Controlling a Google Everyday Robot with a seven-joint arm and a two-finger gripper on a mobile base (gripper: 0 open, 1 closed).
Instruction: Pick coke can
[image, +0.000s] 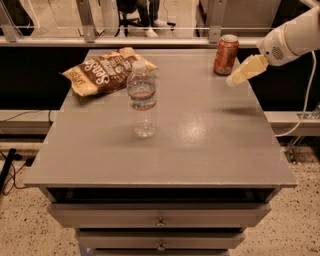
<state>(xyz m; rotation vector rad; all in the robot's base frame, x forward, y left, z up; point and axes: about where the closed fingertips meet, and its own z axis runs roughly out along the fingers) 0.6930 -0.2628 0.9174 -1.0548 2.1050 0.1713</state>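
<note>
Three things sit on the flat grey tabletop: a small red-orange metal coke can with a silver top rim, a clear plastic water bottle with a white cap, and a crumpled brown-and-yellow snack bag. The cream-coloured gripper hangs over the far right part of the table at the end of a white arm, which comes in from the upper right edge of the view. It slants down and to the left, with its tip above the surface and nothing held in it. Whether the jaws are spread or pressed together cannot be told, since they show as one pale shape.

The coke can stands upright just beside the jaws, slightly farther back and to their left, close to the table's far edge. A narrow gap separates it from the gripper tip, so the two are apart. The water bottle stands upright well to the left of the jaws and nearer the camera, about mid-table. The snack bag lies flat farther left still, beyond the bottle, toward the far left corner.

Below the tabletop, on the near side, are grey drawer fronts with small knobs. A white cable drops from the arm to the right of the jaws, past the table's right edge.
</note>
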